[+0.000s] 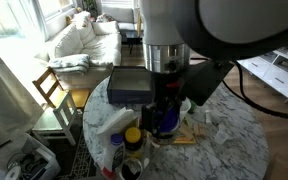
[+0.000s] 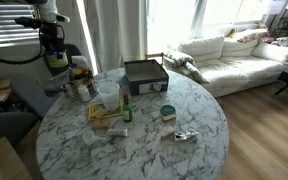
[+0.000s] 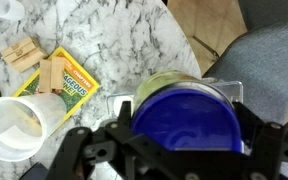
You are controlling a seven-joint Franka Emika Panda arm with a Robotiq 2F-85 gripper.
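the hand (image 3: 187, 132) points straight down with its jaws spread wide, one finger on each side of the blue-lidded jar (image 3: 184, 112), and the jar's round lid fills nearly the whole gap between them; the pads hold its sides, and the jar is lifted. the jar is held above the marble desk (image 3: 114, 30) close to the desk's rim, with a pale greenish body showing just past the lid in the wrist view. in both exterior views the hand (image 1: 166, 104) (image 2: 54, 58) hangs high over that edge of the desk, and the blue of the jar (image 1: 167, 120) shows under it

just beside the jar lies a yellow packet (image 3: 69, 88) flat on the marble, with a clear plastic cup (image 3: 19, 125) near its corner and some wooden pegs (image 3: 24, 52) a little farther off. a yellow-capped bottle (image 1: 132, 135) stands near the hand in an exterior view. at the back edge of the desk sits a dark box (image 2: 144, 72), and in front of it a small green-lidded tin (image 2: 167, 112) and a small dark bottle (image 2: 127, 110), well apart from the jar. past the desk's rim a grey chair (image 3: 264, 55) is near, and a white sofa (image 2: 234, 55) stands by the windows
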